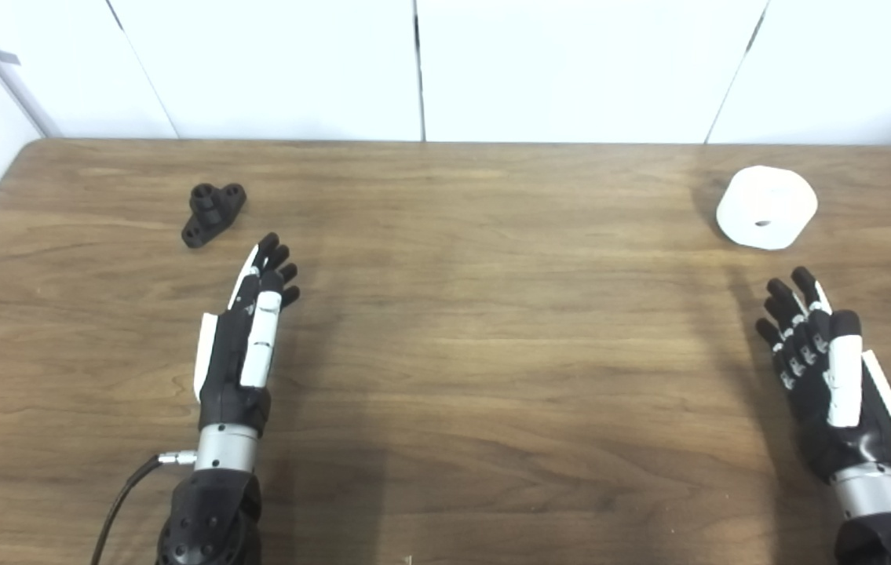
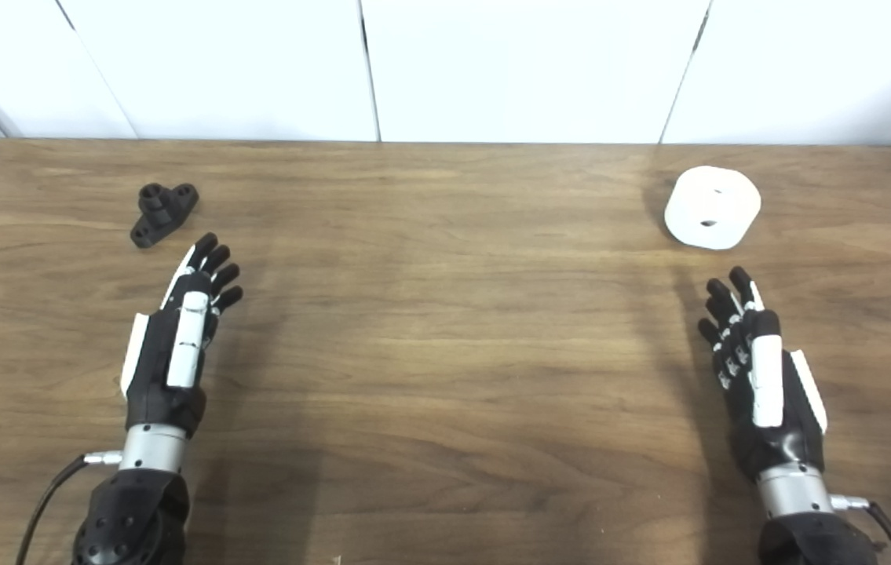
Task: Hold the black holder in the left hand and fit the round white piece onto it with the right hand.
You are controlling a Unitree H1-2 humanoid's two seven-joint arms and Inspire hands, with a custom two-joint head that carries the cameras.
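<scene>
The black holder (image 1: 213, 213) lies on the wooden table (image 1: 461, 329) at the far left, a flat base with a short stub on top. My left hand (image 1: 245, 341) hovers just near and to the right of it, open, fingers stretched forward, holding nothing. The round white piece (image 1: 766, 207) rests at the far right, a thick disc with a small hole in its face. Below it my right hand (image 1: 826, 369) is open too, fingers apart and pointing toward the disc, a short gap between them.
White wall panels (image 1: 421, 71) rise right behind the table's far edge. A black cable (image 1: 119, 502) trails from my left wrist at the bottom left. Bare wood lies between the two hands.
</scene>
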